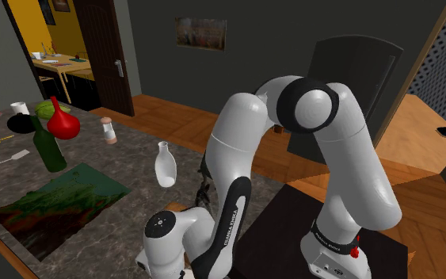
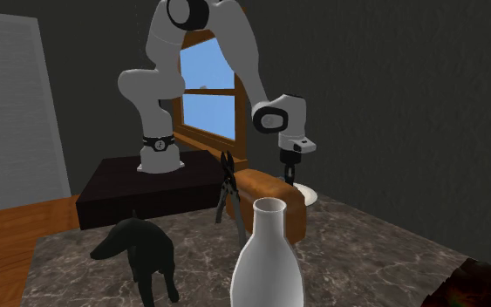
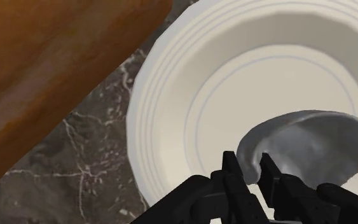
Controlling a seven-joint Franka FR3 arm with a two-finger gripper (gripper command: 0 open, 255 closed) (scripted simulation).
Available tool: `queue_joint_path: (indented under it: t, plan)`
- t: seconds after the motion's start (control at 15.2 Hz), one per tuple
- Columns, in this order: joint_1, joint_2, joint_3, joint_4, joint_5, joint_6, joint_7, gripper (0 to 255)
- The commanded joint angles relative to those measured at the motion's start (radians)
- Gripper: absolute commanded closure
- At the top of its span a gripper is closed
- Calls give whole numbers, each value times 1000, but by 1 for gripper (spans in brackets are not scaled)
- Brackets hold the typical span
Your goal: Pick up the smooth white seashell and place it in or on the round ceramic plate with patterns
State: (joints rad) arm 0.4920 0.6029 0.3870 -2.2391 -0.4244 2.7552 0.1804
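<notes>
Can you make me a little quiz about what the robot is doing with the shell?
1. True or false: the seashell is over the white plate.
2. Which animal figure stands on the marble table in the second exterior view?
A. a black dog
B. a white cat
C. a brown horse
3. Fill in the gap: the fingers of the hand are shut on the ____.

Key: 1 true; 2 A; 3 seashell.
</notes>
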Motion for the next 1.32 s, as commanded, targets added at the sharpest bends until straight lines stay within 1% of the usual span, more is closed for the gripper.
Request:
queue_joint_path:
  t: [0.0, 0.33, 0.4, 0.73, 0.99, 1.25]
  plan:
    - [3, 6, -3, 2, -3, 4, 1, 255]
    - [3, 6, -3, 2, -3, 4, 1, 255]
    - [3, 6, -3, 2, -3, 4, 1, 0]
    - [3, 6, -3, 2, -3, 4, 1, 0]
    - [-77, -117, 90, -36, 76, -84, -57, 0]
    - [-77, -117, 90, -36, 77, -84, -58, 0]
